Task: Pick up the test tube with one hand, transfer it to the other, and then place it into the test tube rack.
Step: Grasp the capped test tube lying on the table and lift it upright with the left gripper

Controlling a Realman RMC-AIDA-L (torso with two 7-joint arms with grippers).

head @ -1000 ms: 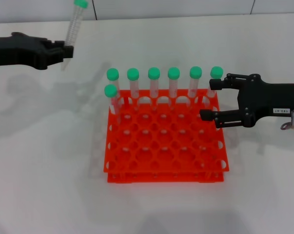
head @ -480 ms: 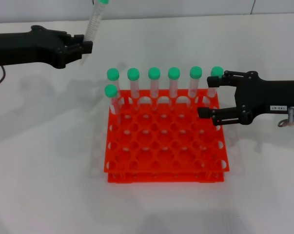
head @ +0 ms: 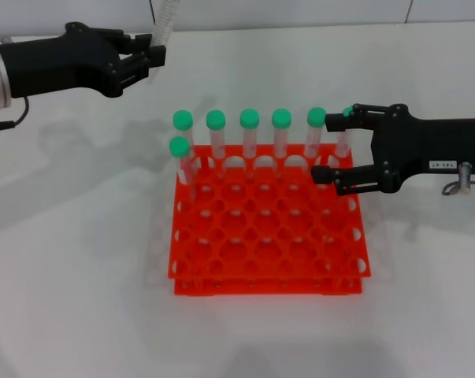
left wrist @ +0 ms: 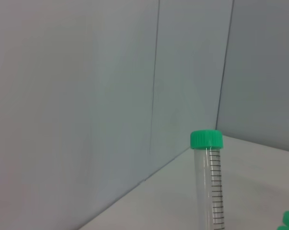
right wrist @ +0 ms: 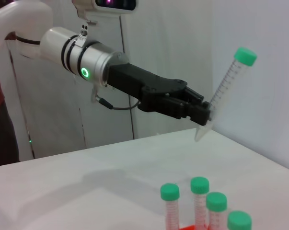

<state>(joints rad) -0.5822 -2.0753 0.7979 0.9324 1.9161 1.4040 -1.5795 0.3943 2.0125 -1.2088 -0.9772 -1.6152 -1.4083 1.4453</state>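
The left gripper (head: pixel 149 57), black and unlabelled on a silver wrist with a green light, is clamped on the lower end of the test tube (right wrist: pixel 225 90), holding it in the air above the white table (head: pixel 72 260), behind and to the left of the test tube rack (head: pixel 269 236). The tube leans with its green cap uppermost; in the head view its top runs out of the picture, and the left wrist view shows only its capped end against the grey wall. Compared with a second ago, this gripper has travelled inward and farther back, bringing the tube from well out on the left to a spot nearer the rack's back left corner.

The right gripper (head: pixel 332 146), black with a small white label, hovers over the rack's back right corner with its fingers spread and nothing between them, its back finger passing over the capped tube that stands in that corner. It has slid leftward, farther over the rack than a second ago.

The orange-red rack sits where it was, with six green-capped tubes (head: pixel 248 130) along its back row and a seventh at the left end of the second row.
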